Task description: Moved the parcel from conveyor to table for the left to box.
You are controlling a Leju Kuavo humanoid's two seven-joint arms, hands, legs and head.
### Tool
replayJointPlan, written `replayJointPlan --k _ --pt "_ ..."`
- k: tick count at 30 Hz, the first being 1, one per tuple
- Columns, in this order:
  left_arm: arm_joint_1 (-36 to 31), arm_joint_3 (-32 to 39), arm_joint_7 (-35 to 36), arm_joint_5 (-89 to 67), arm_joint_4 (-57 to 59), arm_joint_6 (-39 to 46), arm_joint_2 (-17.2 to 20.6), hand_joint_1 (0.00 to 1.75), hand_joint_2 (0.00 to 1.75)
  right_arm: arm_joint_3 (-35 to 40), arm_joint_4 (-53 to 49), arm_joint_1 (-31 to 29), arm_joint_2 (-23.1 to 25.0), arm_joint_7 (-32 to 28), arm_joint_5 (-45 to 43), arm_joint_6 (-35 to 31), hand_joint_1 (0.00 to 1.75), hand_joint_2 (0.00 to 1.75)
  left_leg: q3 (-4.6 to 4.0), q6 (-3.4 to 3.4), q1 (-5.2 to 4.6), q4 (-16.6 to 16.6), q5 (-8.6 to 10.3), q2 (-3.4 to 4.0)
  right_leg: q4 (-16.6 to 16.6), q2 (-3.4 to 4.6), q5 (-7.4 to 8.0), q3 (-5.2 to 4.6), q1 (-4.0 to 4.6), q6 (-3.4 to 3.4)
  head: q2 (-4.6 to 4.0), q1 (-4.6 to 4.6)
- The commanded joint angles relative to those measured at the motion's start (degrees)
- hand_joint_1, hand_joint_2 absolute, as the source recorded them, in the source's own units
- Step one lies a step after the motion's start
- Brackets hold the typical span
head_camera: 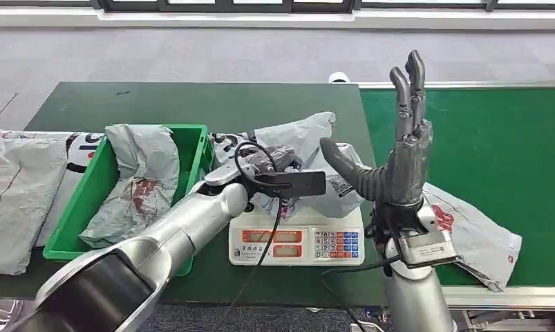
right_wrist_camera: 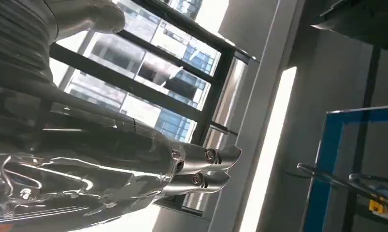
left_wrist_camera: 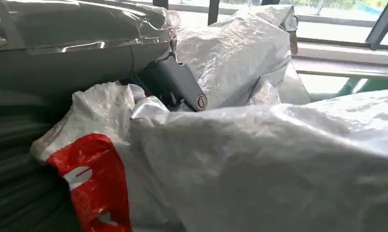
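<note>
Parcel (head_camera: 302,149) lies on the scale (head_camera: 296,243), crumpled where the left hand (head_camera: 271,162) has its fingers clenched into the plastic, likely to carry it to the green box (head_camera: 195,138) beside the scale. Right hand (head_camera: 399,155), fingers released, stands upright beside the scale.

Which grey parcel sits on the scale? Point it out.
The crumpled grey parcel on the white scale, with the left hand on it. Another lies in the green bin, another on the conveyor.
</note>
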Motion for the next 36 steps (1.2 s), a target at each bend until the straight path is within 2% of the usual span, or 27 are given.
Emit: replayJointPlan --k 1,10,24,27,29,33,34,35,36 --pt "-0.2 1.4 0.3 -2.3 2.8 -2.3 1.0 1.75 1.75 0.0 3.9 -2.9 -1.2 0.2 -0.7 0.2 0.00 1.75 0.04 -0.07 0.05 -0.1 0.02 0.25 -0.1 0.12 0.10 -0.01 0.06 -0.05 0.00 0.00" --pt "9.0 -1.0 0.6 -6.3 3.4 2.8 0.9 1.75 1.75 -0.6 2.5 -2.0 -1.2 0.2 -0.3 -0.3 0.00 1.75 0.21 -0.06 0.01 -0.2 0.02 0.25 -0.2 0.13 0.07 0.15 0.02 -0.04 0.00 0.00" --pt "8.9 -0.9 0.5 -6.6 3.3 2.5 0.8 1.75 1.75 -0.7 1.9 -1.6 -1.2 0.3 0.0 -0.7 0.00 1.75 0.09 -0.08 0.05 -0.2 0.03 0.17 -0.2 0.07 0.07 0.06 0.07 -0.04 0.02 0.00" --pt "11.6 -1.0 -0.7 -7.1 3.2 3.7 0.6 1.75 1.75 -1.3 -0.3 0.0 -1.1 0.7 0.9 -1.8 0.00 1.75 0.11 -0.06 0.03 -0.1 0.00 0.09 -0.1 0.03 0.01 0.09 0.04 -0.03 0.00 0.00" --pt "15.3 -1.3 0.8 -8.2 3.5 8.3 0.1 1.75 1.75 -1.4 -0.9 1.3 -1.7 0.9 1.5 -2.6 0.00 1.75 0.20 -0.08 0.04 -0.3 0.04 0.14 -0.3 0.03 0.05 0.17 0.06 -0.05 0.00 0.00" --pt "17.8 -1.1 0.1 -8.3 3.9 9.6 -0.1 1.75 1.75 -1.5 -0.3 2.0 -2.2 0.3 1.4 -2.7 0.00 1.75 0.34 -0.06 0.02 -0.4 0.01 0.14 -0.4 0.05 0.02 0.30 0.04 -0.03 0.00 0.00" --pt "17.7 -0.7 -0.3 -8.2 3.9 10.1 -0.5 1.40 1.75 -1.5 0.0 2.3 -2.3 -0.2 1.4 -3.2 0.00 1.75 0.26 -0.05 0.01 -0.2 -0.02 0.09 -0.2 0.03 -0.04 0.24 0.03 -0.03 0.00 0.02" --pt "17.1 -0.5 -0.2 -8.3 3.9 10.4 -0.8 0.28 1.75 -1.5 0.0 2.7 -2.5 -0.5 1.4 -3.6 0.00 1.75 0.40 -0.09 0.06 -0.5 0.06 0.21 -0.6 0.05 0.08 0.39 0.08 -0.06 0.00 0.00" --pt "16.4 -0.3 -0.3 -8.2 3.7 10.2 -1.0 0.00 1.75 -1.6 0.0 3.0 -2.5 -0.7 1.4 -4.0 0.00 1.75 0.26 -0.04 0.00 -0.2 -0.03 0.03 -0.2 -0.01 -0.07 0.25 0.01 -0.01 0.00 0.00"
